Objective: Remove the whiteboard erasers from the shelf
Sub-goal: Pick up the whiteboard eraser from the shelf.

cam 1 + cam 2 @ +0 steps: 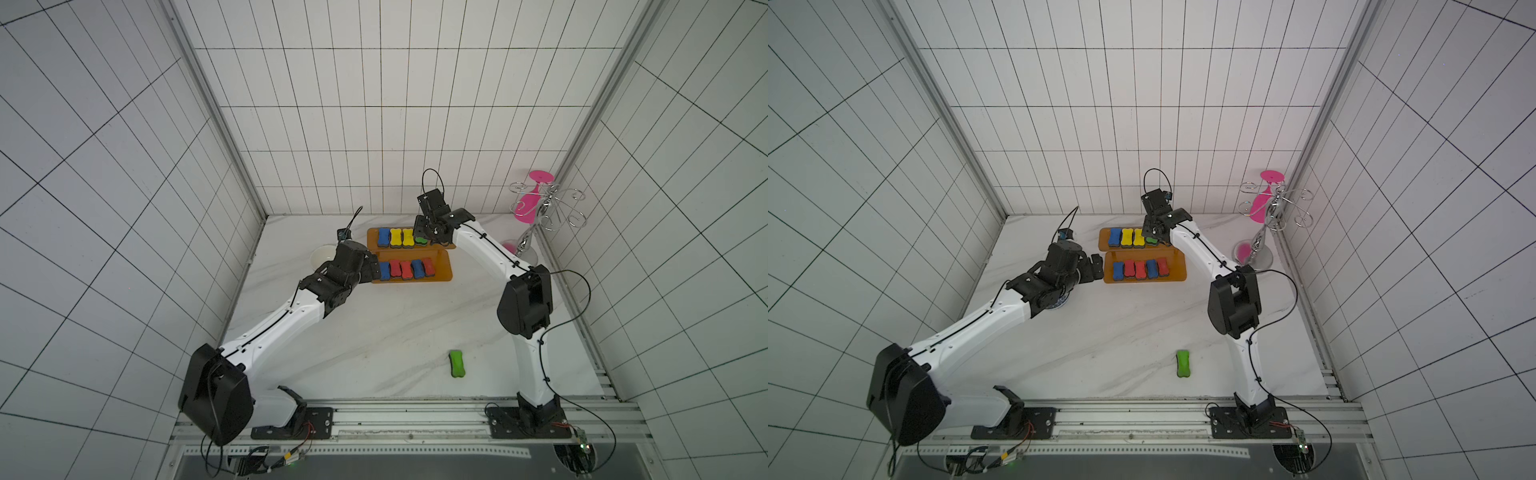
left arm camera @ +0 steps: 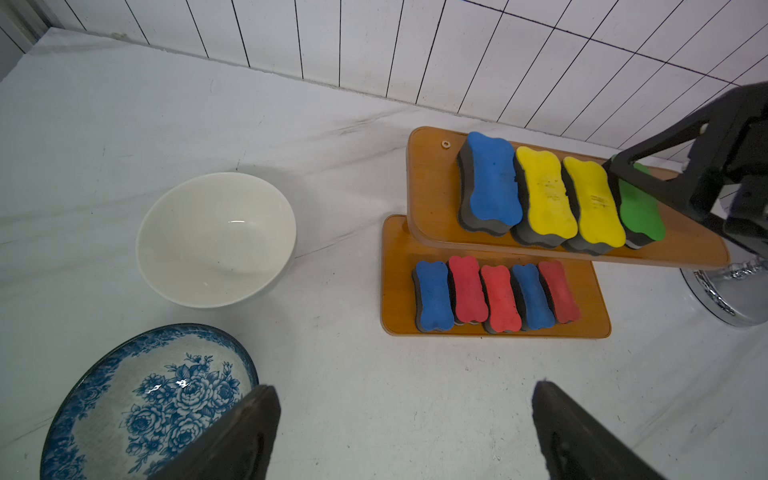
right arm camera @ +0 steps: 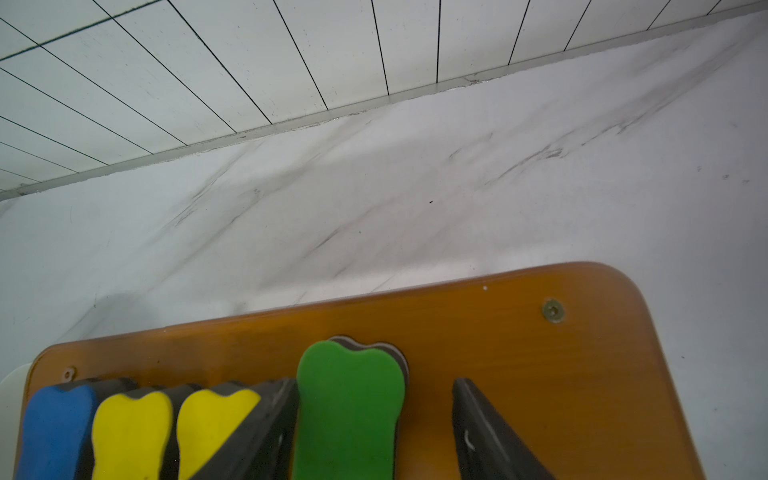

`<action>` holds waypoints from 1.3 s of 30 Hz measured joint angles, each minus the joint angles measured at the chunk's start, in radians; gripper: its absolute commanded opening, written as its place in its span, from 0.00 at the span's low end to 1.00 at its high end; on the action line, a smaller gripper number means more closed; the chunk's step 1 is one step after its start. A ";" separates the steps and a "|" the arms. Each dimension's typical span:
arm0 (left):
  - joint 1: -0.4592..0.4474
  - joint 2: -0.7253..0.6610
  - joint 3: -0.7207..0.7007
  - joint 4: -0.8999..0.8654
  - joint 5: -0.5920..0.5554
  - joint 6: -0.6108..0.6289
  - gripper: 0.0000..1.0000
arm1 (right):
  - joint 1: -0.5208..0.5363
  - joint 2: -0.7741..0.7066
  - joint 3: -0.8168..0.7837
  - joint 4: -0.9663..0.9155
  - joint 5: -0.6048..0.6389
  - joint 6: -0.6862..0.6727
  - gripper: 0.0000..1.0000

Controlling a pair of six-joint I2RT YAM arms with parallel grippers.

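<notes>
Right gripper [image 3: 374,381] straddles green eraser [image 3: 349,415] on shelf [image 3: 540,353] top board.

No readable text, label or number anywhere.

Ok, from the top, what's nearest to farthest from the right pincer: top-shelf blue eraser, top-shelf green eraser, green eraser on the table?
1. Top-shelf green eraser, inside the right pincer.
2. Top-shelf blue eraser, row's other end.
3. Table green eraser, out front.
</notes>
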 measured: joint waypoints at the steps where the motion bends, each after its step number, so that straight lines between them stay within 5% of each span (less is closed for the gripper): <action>1: 0.000 0.000 0.000 0.000 0.000 0.000 0.98 | 0.000 0.000 0.000 0.000 0.001 -0.002 0.62; 26: 0.000 0.000 -0.002 0.000 -0.002 -0.007 0.98 | 0.014 -0.012 -0.039 -0.004 0.064 0.018 0.61; 39: 0.000 -0.001 -0.003 0.000 -0.007 -0.007 0.98 | 0.028 -0.015 -0.051 -0.011 0.094 0.048 0.32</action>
